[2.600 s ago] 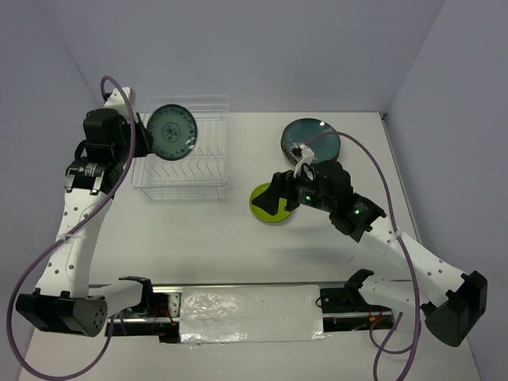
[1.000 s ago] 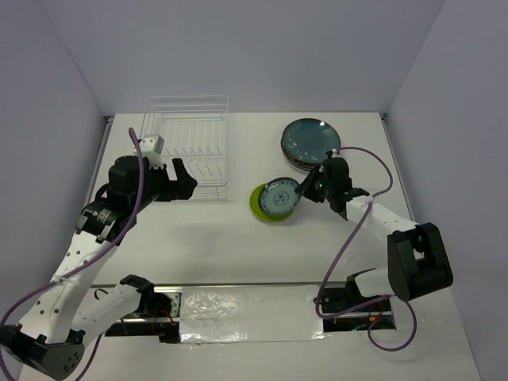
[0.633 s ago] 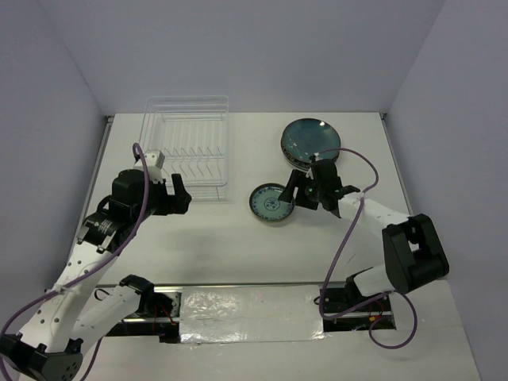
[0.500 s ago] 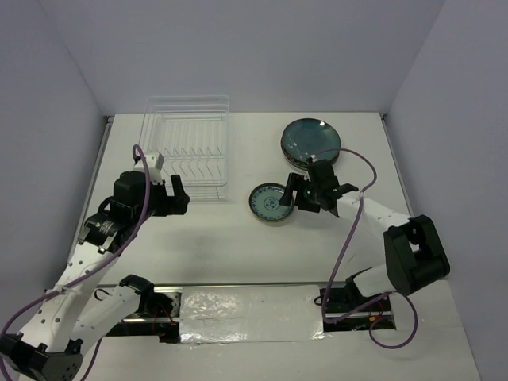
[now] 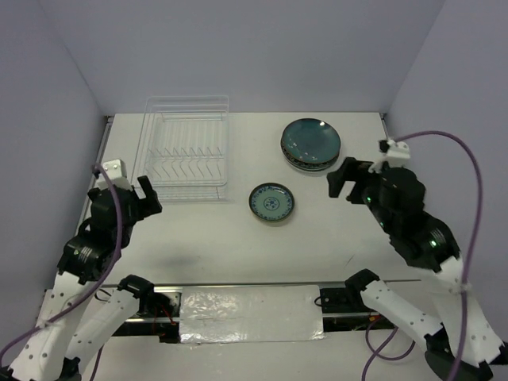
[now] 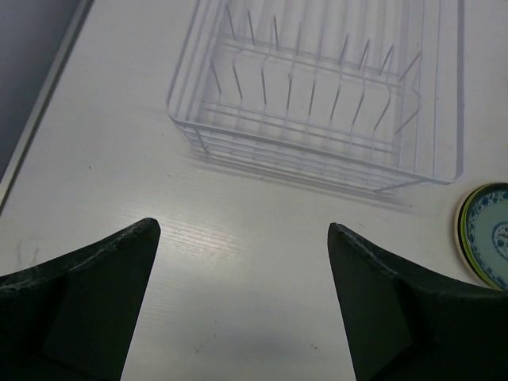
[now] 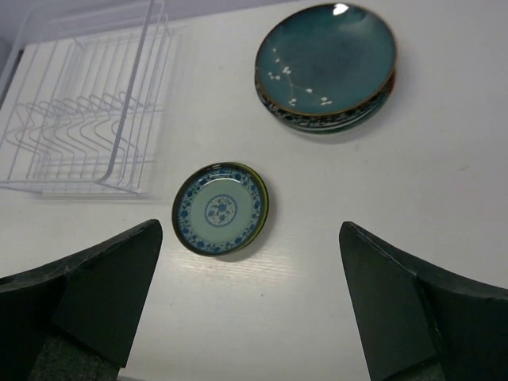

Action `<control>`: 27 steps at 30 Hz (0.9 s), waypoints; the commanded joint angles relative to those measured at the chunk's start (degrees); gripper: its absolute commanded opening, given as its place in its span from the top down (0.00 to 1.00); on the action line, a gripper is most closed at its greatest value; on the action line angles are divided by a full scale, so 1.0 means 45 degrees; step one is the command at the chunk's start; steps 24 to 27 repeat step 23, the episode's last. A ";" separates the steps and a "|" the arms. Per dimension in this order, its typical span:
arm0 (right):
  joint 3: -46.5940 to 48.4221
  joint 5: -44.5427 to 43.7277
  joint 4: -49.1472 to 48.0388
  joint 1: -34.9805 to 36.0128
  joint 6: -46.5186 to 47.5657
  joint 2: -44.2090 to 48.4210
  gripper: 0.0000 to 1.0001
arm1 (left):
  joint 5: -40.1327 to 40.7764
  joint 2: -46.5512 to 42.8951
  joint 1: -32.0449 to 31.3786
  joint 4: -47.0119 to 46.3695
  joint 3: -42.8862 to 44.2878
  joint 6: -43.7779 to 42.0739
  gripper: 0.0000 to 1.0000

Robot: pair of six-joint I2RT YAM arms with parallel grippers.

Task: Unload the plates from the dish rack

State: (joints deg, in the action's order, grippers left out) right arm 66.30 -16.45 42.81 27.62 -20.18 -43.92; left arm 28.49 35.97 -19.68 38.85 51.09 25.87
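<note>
- Left wrist view: the left gripper hangs over the white table with its two dark fingers spread wide and nothing between them. The dish rack stands ahead of it, apart from both fingers, its row of upright tines running across the frame. The small blue-patterned plate, a green plate showing beneath it, lies flat at the right edge of the frame, just past the rack's near right corner and beyond the right-hand finger.
- Right wrist view: the right gripper is likewise spread wide and holds nothing. The small blue-patterned plate lies flat on the green plate ahead of it, in the gap between the fingers but closer to the left one, touching neither. Farther off to the right, the large dark teal plate tops a stack of plates. The rack fills the upper left corner.
- Top view: the left gripper sits off the rack's near left corner. The right gripper sits near the stack, on its right side towards the arm bases. The small plate lies on the green plate between the two arms, nearer the right one and well apart from both. Rack, small plate and stack stand separately, none touching.
</note>
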 commanded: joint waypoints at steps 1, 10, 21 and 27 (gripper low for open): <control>0.1064 -0.1383 0.3587 0.0113 0.0618 0.1222 0.00 | 0.0915 -0.0765 0.0038 0.0116 0.0677 0.0014 0.00; 0.1712 -0.1872 0.5038 0.0094 0.1009 0.3080 0.00 | -0.0160 -0.1331 0.0038 0.1717 0.2005 0.0091 0.00; 0.1555 -0.1502 0.4667 0.0094 0.1145 0.3256 0.00 | -0.0023 -0.1586 0.0019 0.1836 0.2201 -0.0045 0.00; 0.1594 -0.1501 0.4589 0.0094 0.1145 0.3179 0.00 | 0.0016 -0.1528 0.0018 0.1796 0.2162 -0.0084 0.01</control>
